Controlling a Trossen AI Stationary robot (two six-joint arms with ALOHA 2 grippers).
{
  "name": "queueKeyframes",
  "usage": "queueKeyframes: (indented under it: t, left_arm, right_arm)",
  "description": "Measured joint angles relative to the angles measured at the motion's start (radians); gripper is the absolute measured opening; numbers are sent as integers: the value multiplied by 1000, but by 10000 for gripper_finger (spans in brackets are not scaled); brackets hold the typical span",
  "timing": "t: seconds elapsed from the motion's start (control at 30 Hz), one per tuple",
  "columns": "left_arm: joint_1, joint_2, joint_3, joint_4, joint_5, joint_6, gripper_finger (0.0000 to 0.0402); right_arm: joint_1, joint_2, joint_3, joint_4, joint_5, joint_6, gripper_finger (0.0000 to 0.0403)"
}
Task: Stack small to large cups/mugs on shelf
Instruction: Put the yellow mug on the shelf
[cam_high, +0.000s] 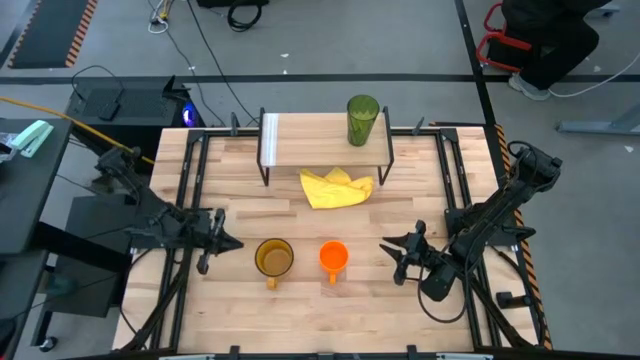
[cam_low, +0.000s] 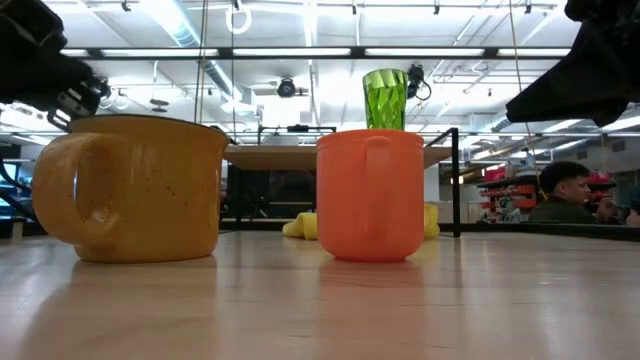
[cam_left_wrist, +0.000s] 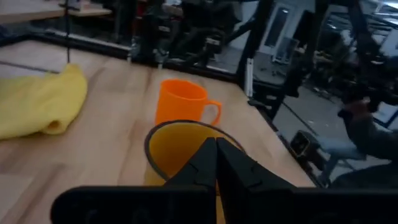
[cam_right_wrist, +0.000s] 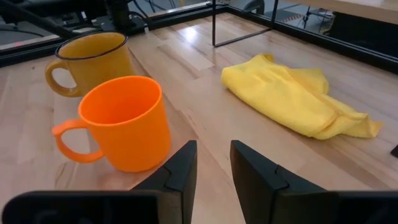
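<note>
Green tumbler (cam_high: 362, 120) upright on shelf (cam_high: 310, 140), right end of board. Yellow cloth (cam_high: 336, 187) on slatted tabletop (cam_high: 300, 310) at shelf's front edge. Amber mug (cam_high: 274, 258) and orange mug (cam_high: 334, 257) upright, side by side, apart, both empty; bare wood in front of them. Left gripper (cam_high: 222, 243) beside amber mug, fingers pressed together, holding nothing. Right gripper (cam_high: 397, 249) near orange mug, fingers apart, empty. Person (cam_low: 565, 195) seated in room beyond.
</note>
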Motion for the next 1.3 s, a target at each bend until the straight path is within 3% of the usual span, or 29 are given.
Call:
queueKeyframes:
  t: [0.1, 0.27, 0.6, 0.77, 0.93, 1.17, 1.3]
  left_arm:
    - [-3, 16, -1, 35, 12, 36, 15]
    - [-3, 16, 1, 86, 138, 64, 31]
    - [-3, 61, 2, 132, 149, 19, 47]
    - [-3, 184, 3, 295, 148, 80, 54]
    - [13, 319, 54, 311, 134, 91, 61]
    - [119, 547, 177, 333, 120, 98, 61]
    - [162, 676, 179, 482, 119, 72, 57]
  right_arm:
    - [2, 0, 0, 10, -3, 0, 105]
    - [7, 0, 0, 35, -7, 0, 105]
    - [7, 0, 0, 51, -6, -2, 105]
    - [7, 0, 0, 52, -6, 2, 105]
    - [7, 0, 0, 53, -6, 4, 105]
    - [7, 0, 0, 53, -6, -2, 105]
    - [7, 0, 0, 52, -17, -3, 105]
